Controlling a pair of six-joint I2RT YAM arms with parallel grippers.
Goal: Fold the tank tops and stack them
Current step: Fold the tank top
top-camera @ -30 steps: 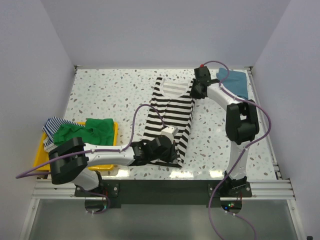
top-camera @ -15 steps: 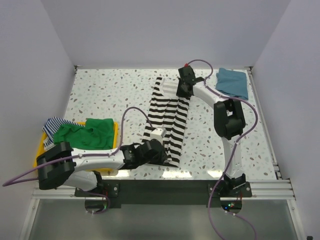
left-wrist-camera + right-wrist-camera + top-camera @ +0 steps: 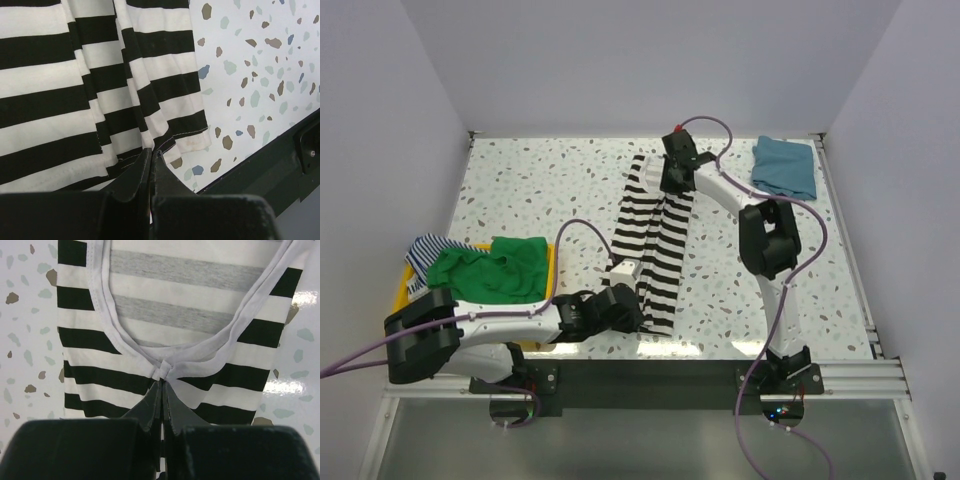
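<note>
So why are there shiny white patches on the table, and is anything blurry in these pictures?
Right wrist view: glare makes white patches on the table right of the striped tank top, which is sharp; the dark right fingers look softer. Left wrist view: stripes crisp, left fingers a dark, near-featureless mass. Top view: bright reflections along the table's near edge, nothing blurred.

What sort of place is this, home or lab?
Most likely a lab test cell: a speckled table boxed in by plain white walls, a metal mounting rail at its near edge, and a yellow bin holding a crumpled green top.
</note>
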